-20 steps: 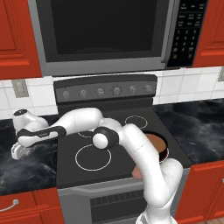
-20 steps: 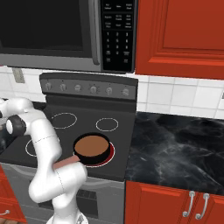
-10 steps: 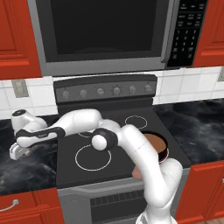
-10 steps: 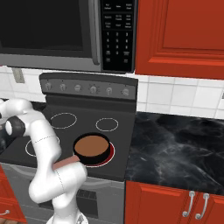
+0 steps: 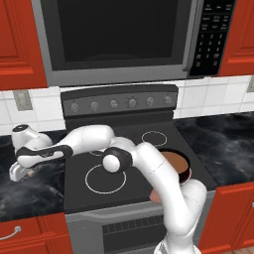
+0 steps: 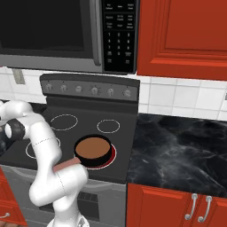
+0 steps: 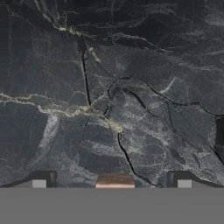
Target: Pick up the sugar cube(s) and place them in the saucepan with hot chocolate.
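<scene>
Standing spread wide, the fingers (image 7: 39, 180) bracket the sugar cube (image 7: 114, 181), which sits midway in the gap on the dark marble counter (image 7: 131, 87), touching neither. Off toward the arm's base, the saucepan (image 5: 174, 163) sits on the stove (image 5: 124, 149).

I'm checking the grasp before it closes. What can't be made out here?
- Sugar cube, hand view: its lower part is cut off at the bottom.
- Gripper, left base view: too small to show its fingertips against the counter.
- Saucepan, left base view: partly hidden by the arm.
</scene>
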